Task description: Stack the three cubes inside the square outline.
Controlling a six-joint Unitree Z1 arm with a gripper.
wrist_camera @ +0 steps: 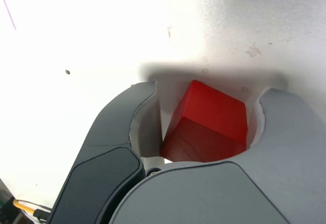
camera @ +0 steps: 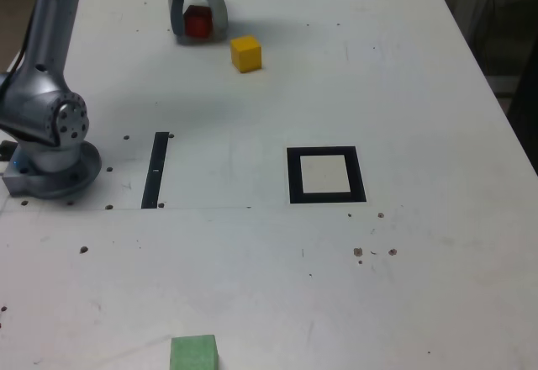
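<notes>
The red cube [camera: 198,22] [wrist_camera: 206,124] rests on the white table at the back, to the exterior view's left. My gripper [camera: 199,34] [wrist_camera: 209,92] is lowered over it with a jaw on each side. In the wrist view one jaw lies against the cube, and a narrow gap shows between the other jaw and the cube. The yellow cube [camera: 246,54] sits just to the exterior view's right of the gripper, apart from it. The green cube [camera: 194,354] lies at the front edge, partly cut off. The square outline [camera: 294,175] lies flat mid-table with nothing in it.
The arm's base [camera: 50,147] stands at the exterior view's left. A thin black strip [camera: 155,171] lies beside it on the table [camera: 420,286]. Small holes and specks dot the tabletop.
</notes>
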